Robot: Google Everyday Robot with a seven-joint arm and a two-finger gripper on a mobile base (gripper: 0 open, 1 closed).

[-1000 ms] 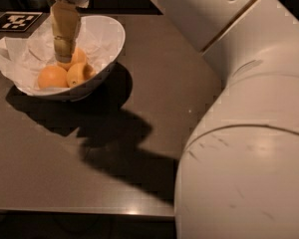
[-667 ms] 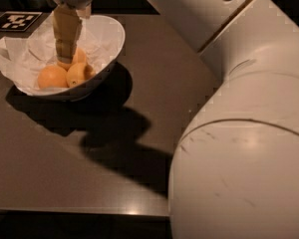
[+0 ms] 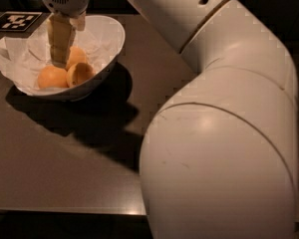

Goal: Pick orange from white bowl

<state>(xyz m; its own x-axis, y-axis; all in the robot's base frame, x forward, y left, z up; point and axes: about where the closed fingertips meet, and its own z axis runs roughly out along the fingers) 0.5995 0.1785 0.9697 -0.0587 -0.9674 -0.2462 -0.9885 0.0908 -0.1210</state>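
Observation:
The white bowl (image 3: 112,39), lined with crumpled white paper, stands at the table's far left. Three oranges lie in it: one at the front left (image 3: 51,77), one at the front right (image 3: 81,72) and one behind them (image 3: 78,55). My gripper (image 3: 59,62) reaches straight down towards the bowl from above. Its tip is over the oranges. I cannot tell whether it touches any of them.
The bowl sits on a dark brown table (image 3: 65,168). A black-and-white marker tag (image 3: 16,21) lies at the far left corner behind the bowl. My large white arm (image 3: 224,133) fills the right half of the view and hides the table's right side.
The gripper has stayed over the oranges, shifting only slightly. The big white arm link has swung further left across the view.

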